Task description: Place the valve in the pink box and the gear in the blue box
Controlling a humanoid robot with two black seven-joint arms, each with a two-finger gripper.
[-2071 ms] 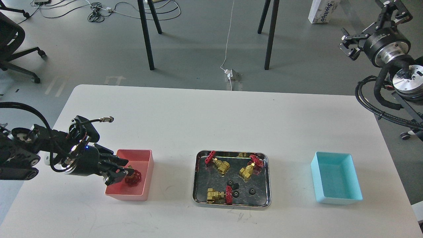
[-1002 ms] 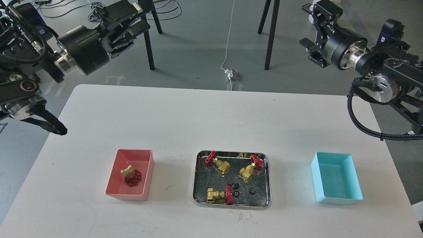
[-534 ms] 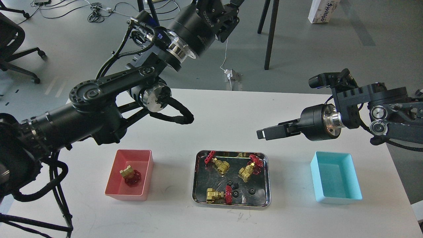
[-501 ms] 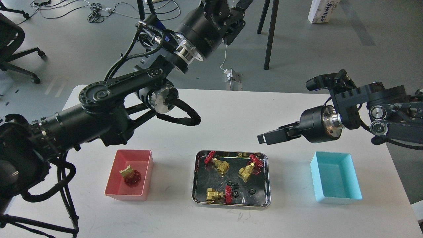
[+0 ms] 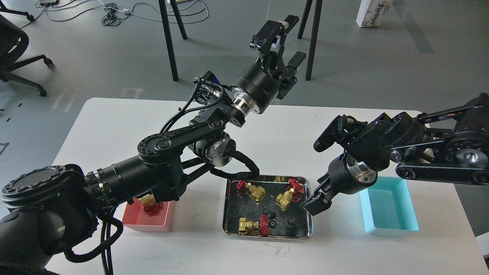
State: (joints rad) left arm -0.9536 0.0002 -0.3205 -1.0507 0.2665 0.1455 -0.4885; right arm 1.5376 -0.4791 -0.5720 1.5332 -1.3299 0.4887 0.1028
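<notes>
Two black pincers have moved: the right gripper (image 5: 315, 201), too end-on to tell its state, has dropped to the shiny steel tray's (image 5: 310, 225) right edge, just right of the tiny black gears (image 5: 291, 220); beyond lies the empty cyan bin (image 5: 410, 225). The left gripper (image 5: 290, 40), fingers spread and empty, has swung high away, leaving a brass red-wheeled valve (image 5: 151, 204) in the salmon-pink bin (image 5: 147, 226). Gear pickup looks next.

"Swirloo"-like blue lettering, partly cut off, on white carton (image 5: 373, 12) upper right
</notes>
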